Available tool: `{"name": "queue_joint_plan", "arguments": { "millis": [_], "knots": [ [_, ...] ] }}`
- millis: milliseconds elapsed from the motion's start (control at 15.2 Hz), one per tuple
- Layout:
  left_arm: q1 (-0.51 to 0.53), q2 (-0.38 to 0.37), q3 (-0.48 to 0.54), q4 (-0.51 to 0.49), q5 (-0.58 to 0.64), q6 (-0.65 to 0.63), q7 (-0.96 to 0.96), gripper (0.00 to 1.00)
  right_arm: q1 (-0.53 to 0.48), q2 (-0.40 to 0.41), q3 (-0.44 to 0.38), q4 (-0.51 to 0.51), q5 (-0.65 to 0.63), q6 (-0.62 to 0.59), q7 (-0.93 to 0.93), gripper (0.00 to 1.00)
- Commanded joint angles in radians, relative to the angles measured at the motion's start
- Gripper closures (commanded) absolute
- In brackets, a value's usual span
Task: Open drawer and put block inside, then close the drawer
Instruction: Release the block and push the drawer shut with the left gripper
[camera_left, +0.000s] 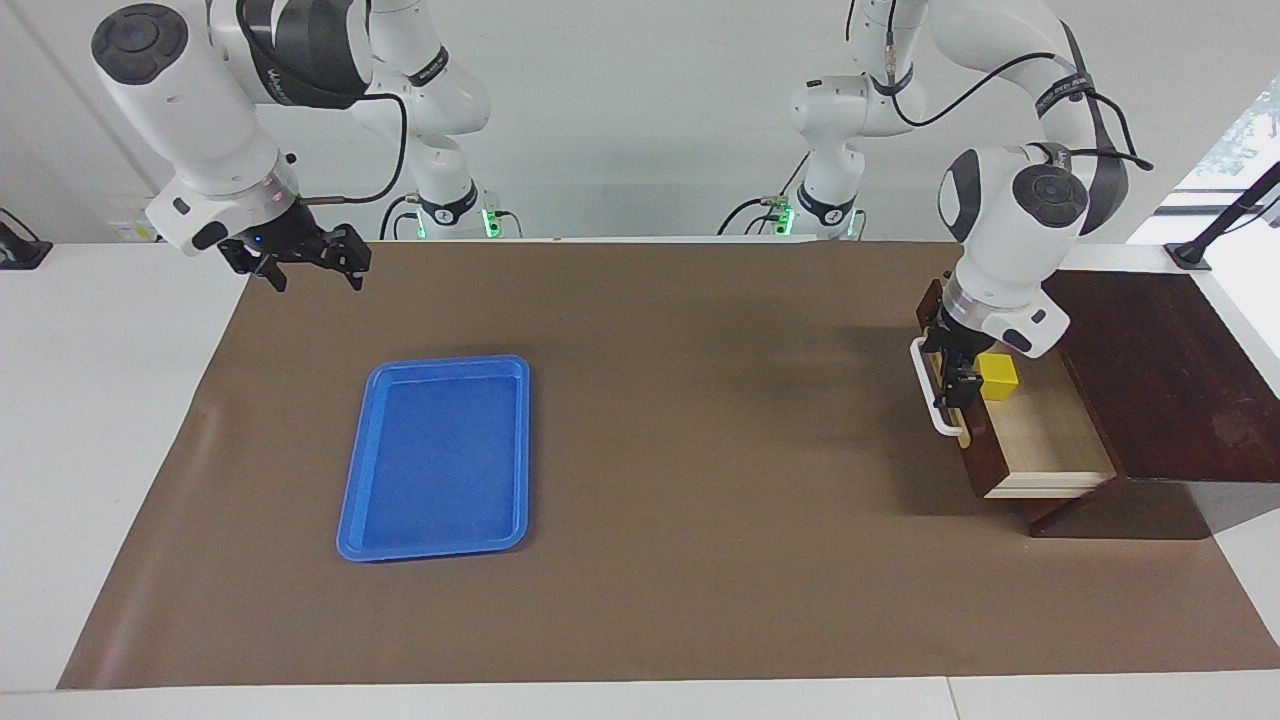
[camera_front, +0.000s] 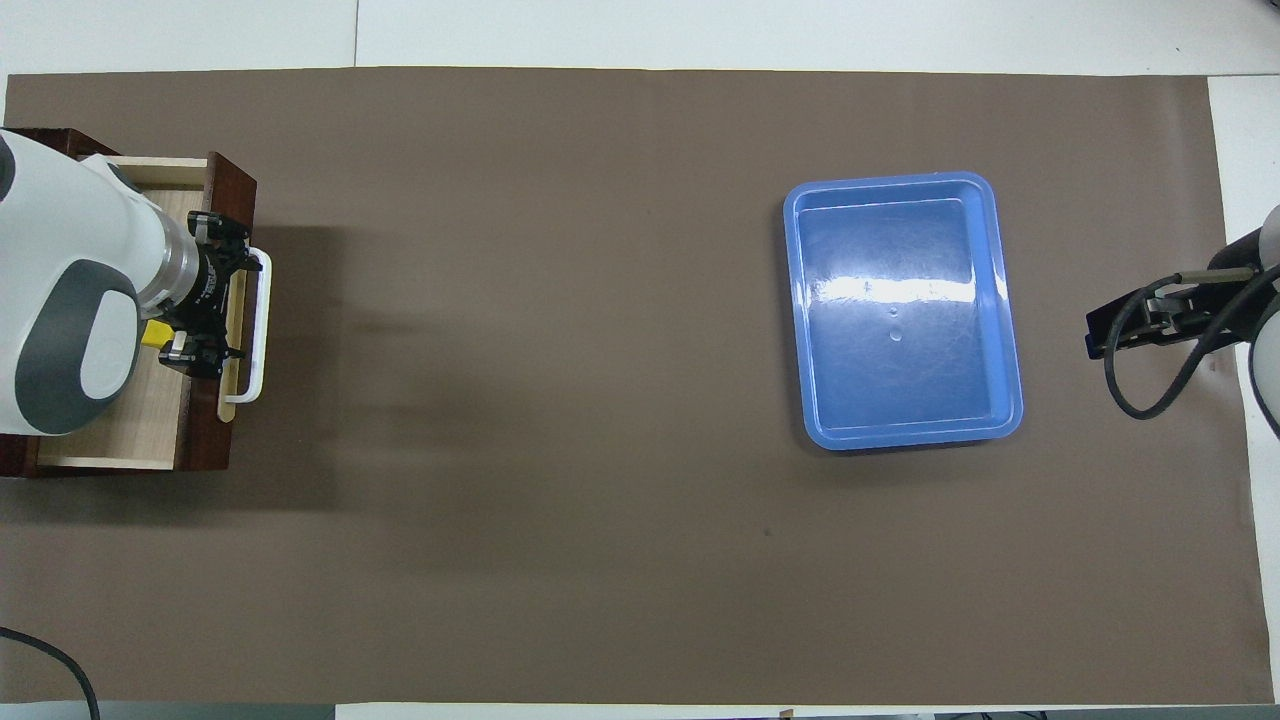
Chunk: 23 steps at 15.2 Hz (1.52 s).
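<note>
The drawer (camera_left: 1050, 440) stands pulled open at the left arm's end of the table, its pale wood inside showing; it also shows in the overhead view (camera_front: 150, 420). The yellow block (camera_left: 998, 376) lies inside it, close to the drawer's front, and is partly hidden under the arm in the overhead view (camera_front: 155, 333). My left gripper (camera_left: 958, 385) is low at the top edge of the drawer's front, between the block and the white bar handle (camera_left: 930, 400). My right gripper (camera_left: 312, 272) waits open and empty, raised at the right arm's end of the table.
A blue plastic tray (camera_left: 450, 361) lies empty on the brown mat toward the right arm's end, also in the overhead view (camera_front: 890, 180). The dark wood cabinet (camera_left: 1160, 370) that holds the drawer stands at the table's edge.
</note>
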Motion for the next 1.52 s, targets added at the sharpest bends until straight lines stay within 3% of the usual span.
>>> {"name": "queue_joint_plan", "arguments": {
  "millis": [0,264,462,791,989,1187,1451],
  "knots": [
    [0.056,-0.041,-0.002,-0.041,0.025,0.040,0.061,0.00,-0.021,-0.011,0.015,0.014,-0.001,-0.026,-0.026,0.00],
    [0.126,-0.037,-0.002,-0.038,0.050,0.062,0.117,0.00,-0.004,-0.026,0.006,0.007,-0.001,-0.056,-0.019,0.00],
    [0.180,-0.037,-0.002,-0.039,0.050,0.083,0.177,0.00,0.036,-0.023,-0.048,0.014,0.001,-0.060,-0.021,0.00],
    [0.245,-0.038,-0.004,-0.042,0.050,0.086,0.277,0.00,0.025,-0.014,-0.045,0.011,0.002,-0.042,-0.027,0.00],
    [0.203,-0.030,-0.008,-0.007,0.048,0.056,0.291,0.00,0.025,-0.014,-0.047,0.013,-0.002,-0.042,-0.029,0.00],
    [0.144,-0.084,-0.013,-0.001,0.042,-0.013,0.332,0.00,0.034,-0.018,-0.048,0.013,-0.005,-0.042,-0.026,0.00],
    [0.096,-0.093,-0.019,0.096,0.036,-0.194,0.649,0.00,0.036,-0.020,-0.045,0.014,-0.007,-0.042,-0.019,0.00]
  ]
}}
